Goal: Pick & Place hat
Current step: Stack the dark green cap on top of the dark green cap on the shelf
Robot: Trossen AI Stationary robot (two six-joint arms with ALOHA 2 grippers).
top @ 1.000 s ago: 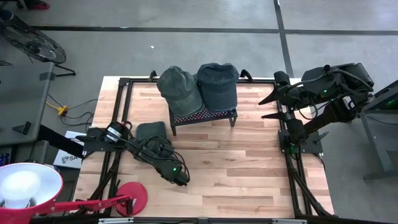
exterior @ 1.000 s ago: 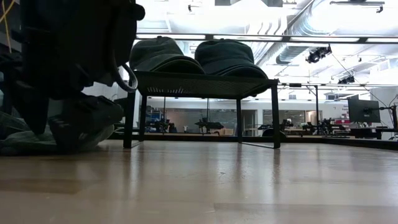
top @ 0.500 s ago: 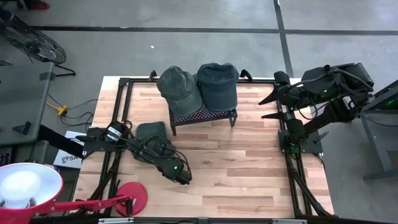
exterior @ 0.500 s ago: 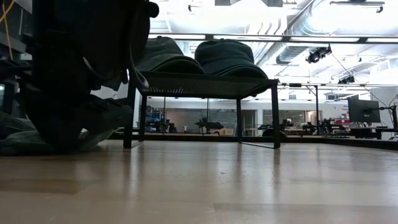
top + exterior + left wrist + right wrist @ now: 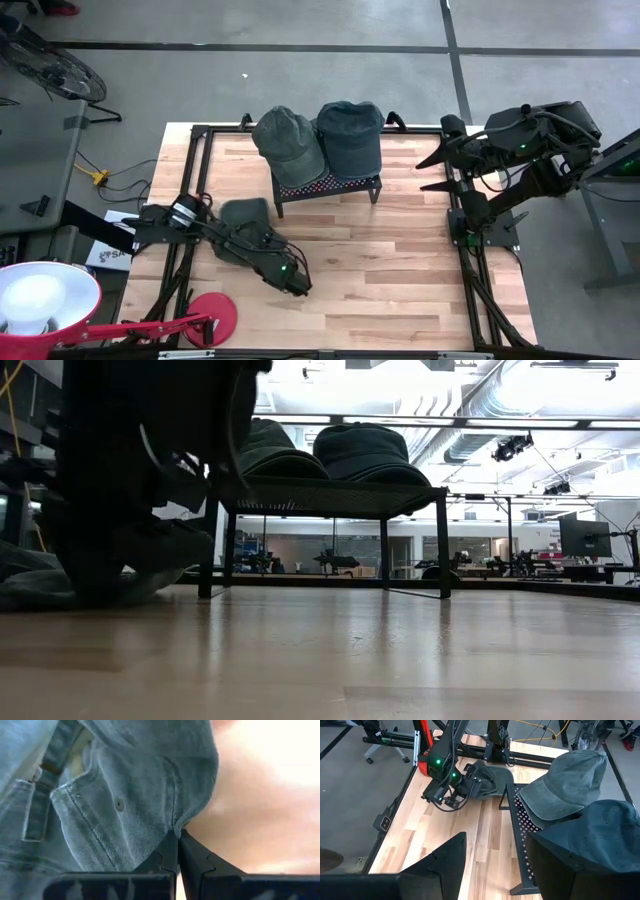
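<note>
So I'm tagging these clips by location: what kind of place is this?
Probably a robotics lab or workshop: a wooden table on bare concrete floor, exposed ceiling ducts, and monitors on workbenches behind.

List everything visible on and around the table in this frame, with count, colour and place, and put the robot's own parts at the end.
Hats on rack: two, grey-green and darker blue-grey, side by side on top of the rack.
Hat on table: one, grey-green, left part of the table, in front of the rack's left end.
Rack: one, black metal with a perforated top, back centre of the table.
Table: one, light wood planks, ringed by a black frame.
Lamp: one, red, off the front-left corner.
Left gripper: shut on the hat on table, pinching its fabric edge.
Right gripper: open, hanging at the table's right edge, away from the hats.
</note>
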